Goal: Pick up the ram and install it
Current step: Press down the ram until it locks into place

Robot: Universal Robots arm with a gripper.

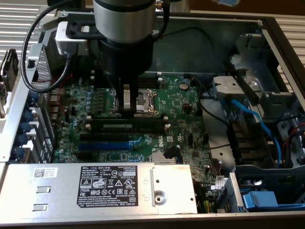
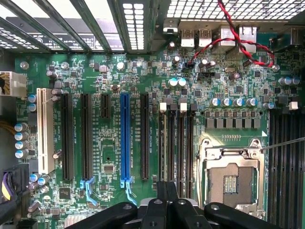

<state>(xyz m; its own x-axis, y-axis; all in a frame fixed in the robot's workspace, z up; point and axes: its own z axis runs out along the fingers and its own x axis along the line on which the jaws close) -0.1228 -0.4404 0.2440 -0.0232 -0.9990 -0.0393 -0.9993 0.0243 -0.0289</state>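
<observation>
Ram [image 1: 126,125] lying flat-edge-up in a memory slot beside the CPU socket [image 1: 145,101], label strip visible along its length, white latches at both slot ends. Appears seated or close to it; full latch engagement impossible to confirm. In the wrist view, same stick seen as a dark module among the memory slots [image 2: 177,143] directly ahead of the fingers.

Hand [image 1: 126,106] directly over the stick, fingers drawn fully together, tips touching or just above its upper edge. Nothing gripped between them. Posture consistent with pressing down rather than carrying.

Outward: blue expansion slot [image 1: 104,145] and black slots adjacent on the motherboard [image 1: 181,114], untouched. Power supply [image 1: 95,188] along the near edge of the case, blue cables [image 1: 252,119] at the exterior view's right.

Assessment: pick-up complete, placement in slot complete; final seating judged in progress or just finished. Latch closure unverified.
</observation>
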